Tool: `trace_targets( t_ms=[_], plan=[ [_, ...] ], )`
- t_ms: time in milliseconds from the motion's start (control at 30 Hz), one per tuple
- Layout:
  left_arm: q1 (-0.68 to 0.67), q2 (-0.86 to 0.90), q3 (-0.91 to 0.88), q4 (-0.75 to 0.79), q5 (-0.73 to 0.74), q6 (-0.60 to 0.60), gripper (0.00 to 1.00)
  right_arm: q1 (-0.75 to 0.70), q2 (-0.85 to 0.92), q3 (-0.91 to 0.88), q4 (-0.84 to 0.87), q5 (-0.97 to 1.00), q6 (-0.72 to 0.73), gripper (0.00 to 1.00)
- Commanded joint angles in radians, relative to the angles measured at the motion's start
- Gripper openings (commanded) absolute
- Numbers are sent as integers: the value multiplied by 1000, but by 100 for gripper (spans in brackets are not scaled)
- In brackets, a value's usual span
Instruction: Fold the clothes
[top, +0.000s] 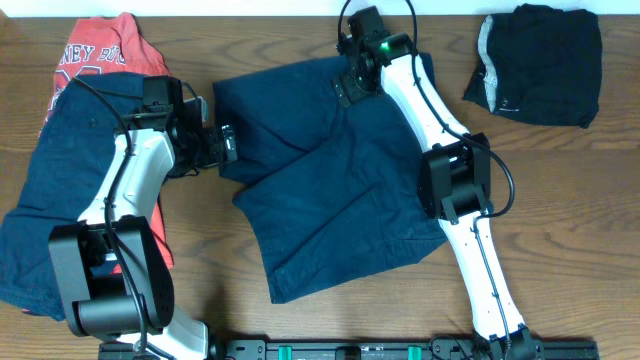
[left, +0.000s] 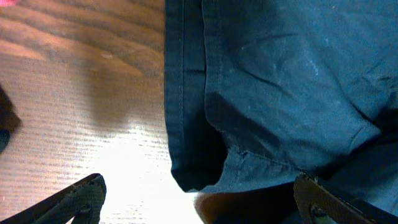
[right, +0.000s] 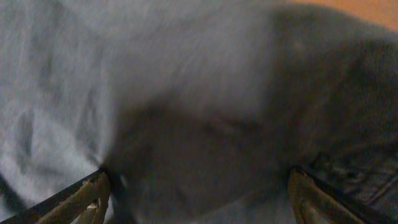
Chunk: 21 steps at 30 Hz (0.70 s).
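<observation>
Where the clothes lie: brown wood-grain table (top: 280, 40); room not in view.
Writing: white "NEY" on red T-shirt (top: 105, 45), upper left; the rest is unreadable.
Centre shorts (top: 330, 190): dark navy, spread flat, creased, mid-frame.
Left pile: more navy shorts (top: 50, 170) over the shirt.
Black garment (top: 545, 65): folded, upper right, grey-white side stripe.
Left gripper (top: 225, 145): fingers spread, at Centre shorts' left hem.
Right gripper (top: 352, 88): fingers spread, over their top edge.

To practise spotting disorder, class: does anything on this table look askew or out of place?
Yes. The dark navy fabric shorts in the centre lie slanted and creased, not squared. At the left, a red T-shirt with white lettering is half buried under another navy garment. The folded black garment, top right, looks tidy.
</observation>
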Motion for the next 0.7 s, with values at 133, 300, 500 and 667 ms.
trace_targets(
  t_ms=[133,300,500,667],
  plan=[
    [-2,-5,26,9,5,14,98,-73,64,5,30,48,41,89],
    [-2,-5,26,19,5,17,98,-142,78,5,53,46,88,89],
    [-2,8,25,55,5,18,98,-199,98,6,106,-12,158,92],
    [-1,3,27,77,5,62,98,-203,45,19,77,-41,160,99]
  ],
)
